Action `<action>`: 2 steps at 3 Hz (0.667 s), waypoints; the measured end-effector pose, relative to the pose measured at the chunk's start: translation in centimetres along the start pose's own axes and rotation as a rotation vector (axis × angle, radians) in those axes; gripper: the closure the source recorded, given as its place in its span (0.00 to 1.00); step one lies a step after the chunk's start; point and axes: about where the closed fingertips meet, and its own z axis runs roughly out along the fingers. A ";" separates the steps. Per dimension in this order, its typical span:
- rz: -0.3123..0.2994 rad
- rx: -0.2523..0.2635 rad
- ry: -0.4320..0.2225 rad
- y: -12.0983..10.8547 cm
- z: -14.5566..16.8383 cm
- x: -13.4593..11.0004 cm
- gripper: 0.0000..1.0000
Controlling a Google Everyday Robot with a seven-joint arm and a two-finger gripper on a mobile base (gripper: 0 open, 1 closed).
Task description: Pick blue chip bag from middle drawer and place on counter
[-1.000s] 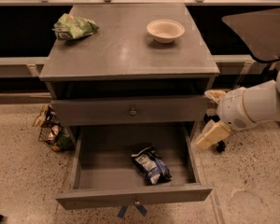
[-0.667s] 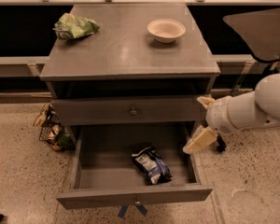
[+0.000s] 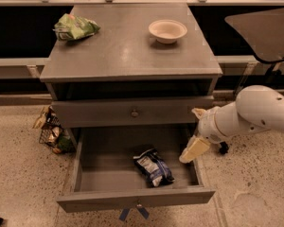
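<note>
The blue chip bag (image 3: 153, 167) lies flat in the open middle drawer (image 3: 76, 167), pulled out beneath the worktop's (image 3: 128, 56) front edge, and nothing grips it. Our end effector (image 3: 195, 130) hangs spread wide and empty below the front right corner, beside the drawer. Reaching, grasping, lifting and placing are all left to do.
</note>
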 end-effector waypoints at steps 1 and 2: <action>0.019 0.012 -0.036 -0.2 2.4 2.2 0.00; 0.048 0.010 -0.096 -0.2 5.8 5.2 0.00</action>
